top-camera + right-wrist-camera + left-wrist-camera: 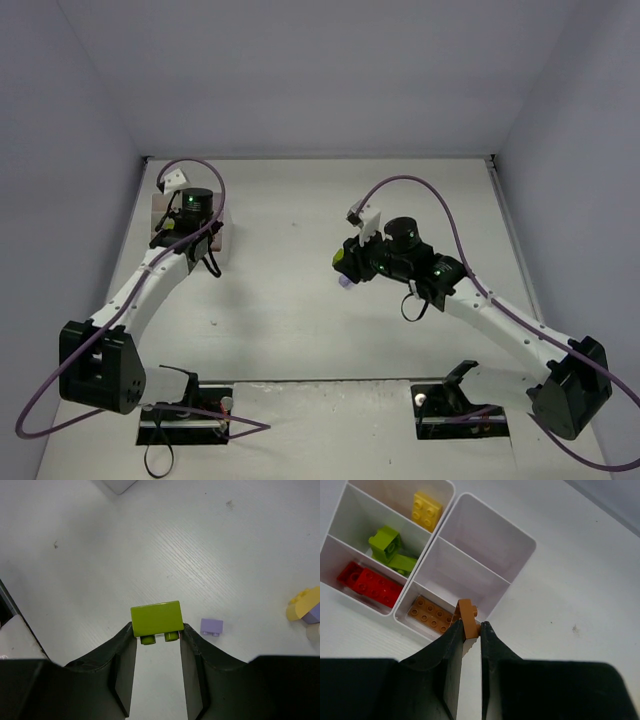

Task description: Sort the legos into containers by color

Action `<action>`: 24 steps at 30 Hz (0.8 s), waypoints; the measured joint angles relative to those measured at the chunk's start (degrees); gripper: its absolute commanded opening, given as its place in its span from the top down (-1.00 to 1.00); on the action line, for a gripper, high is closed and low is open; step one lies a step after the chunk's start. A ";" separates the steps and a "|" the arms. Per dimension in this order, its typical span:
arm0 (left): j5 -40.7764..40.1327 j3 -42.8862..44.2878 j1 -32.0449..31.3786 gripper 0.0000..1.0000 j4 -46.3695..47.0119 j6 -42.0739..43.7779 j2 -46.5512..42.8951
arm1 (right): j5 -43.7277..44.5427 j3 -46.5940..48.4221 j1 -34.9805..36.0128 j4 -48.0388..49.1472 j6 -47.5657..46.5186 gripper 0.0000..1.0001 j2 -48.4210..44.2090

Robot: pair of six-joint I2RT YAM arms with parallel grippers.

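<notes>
Legos [370, 584] by colour, is it — how far along would you say?

Well along, I'd judge. On the table [100, 555] the white tray [485, 535] has red bricks [375, 587], lime green bricks [390, 547] and a yellow brick [426, 510], each colour in its own compartment down one column. A brown-orange plate [431, 614] sits in the near compartment of the other, and the two beyond it are bare.

And the arms?

Left pincer [471, 632] is clamped on a brown-orange brick [467, 614], poised at that near compartment's edge — held there, I reckon, so it drops in beside its match. Right pincer [156, 628] is closed on a lime green block [156, 616], studs toward the palm, well apart from the tray, so a carry to the green compartment lies ahead.

Anything loose?

A pale lilac brick [211, 627] lies just beyond that pincer, and off to the side a yellow piece [300, 602] touches another lilac one at the frame's edge. The bare compartments would suit lilac.
</notes>
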 measured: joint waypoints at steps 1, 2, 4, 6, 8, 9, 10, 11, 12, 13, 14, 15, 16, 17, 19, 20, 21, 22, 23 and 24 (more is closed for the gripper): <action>-0.33 0.02 0.37 0.86 -0.31 -0.96 0.66 | 0.02 0.00 -0.11 -0.07 -0.04 1.00 0.00; -0.61 0.02 0.59 0.86 -0.70 -1.75 1.05 | 0.02 0.00 -0.11 -0.11 -0.11 1.00 0.00; -1.31 0.02 1.01 0.86 -1.44 -3.28 1.68 | 0.00 0.00 -0.44 -0.24 -0.26 1.00 0.02; -1.68 0.02 1.33 0.86 -1.81 -4.42 1.92 | -0.04 0.00 -0.57 -0.24 -0.44 1.00 0.02; -1.92 0.02 1.51 0.86 -1.88 -5.33 1.97 | -0.28 0.00 -0.92 -0.24 -0.50 1.00 0.02; -2.08 0.02 1.66 0.87 -1.88 -5.73 1.97 | -0.44 0.00 -1.14 -0.24 -0.57 1.00 0.02; -2.23 0.02 1.73 0.87 -1.88 -6.14 1.97 | -0.48 0.00 -1.29 -0.24 -0.61 1.00 0.02; -2.25 0.02 1.81 0.87 -1.88 -6.38 1.99 | -0.59 0.00 -1.51 -0.24 -0.63 1.00 0.02; -2.27 0.02 1.92 0.87 -1.88 -6.67 1.99 | -0.68 0.00 -1.66 -0.24 -0.66 1.00 0.02; -2.32 0.02 2.05 0.86 -1.86 -6.86 2.03 | -0.87 0.00 -1.86 -0.24 -0.66 1.00 0.04; -2.45 0.02 2.14 0.87 -1.86 -7.04 2.08 | -1.01 0.00 -1.99 -0.24 -0.66 1.00 0.07; -2.60 0.02 2.19 0.86 -1.84 -7.21 2.12 | -1.14 0.00 -2.21 -0.24 -0.66 1.00 0.07; -2.73 0.02 2.19 0.86 -1.84 -7.41 2.19 | -1.29 0.00 -2.29 -0.24 -0.66 1.00 0.07; -2.89 0.02 2.19 0.86 -1.79 -7.65 2.29 | -1.36 0.00 -2.34 -0.24 -0.66 1.00 0.07; -3.08 0.02 2.25 0.87 -1.77 -7.98 2.51 | -1.49 0.00 -2.62 -0.24 -0.66 1.00 0.07; -3.13 0.02 2.27 0.86 -1.75 -8.09 2.62 | -1.53 0.00 -2.64 -0.24 -0.66 1.00 0.07; -3.13 0.02 2.29 0.86 -1.70 -8.22 2.73 | -1.55 0.00 -2.67 -0.24 -0.66 1.00 0.07; -3.15 0.02 2.34 0.85 -1.68 -8.31 2.82 | -1.57 0.00 -2.67 -0.24 -0.66 1.00 0.07; -3.13 0.02 2.45 0.85 -1.66 -8.39 2.89 | -1.64 0.00 -2.67 -0.24 -0.66 1.00 0.07; -3.15 0.02 2.51 0.85 -1.66 -8.48 2.93 | -1.75 0.00 -2.69 -0.24 -0.66 1.00 0.07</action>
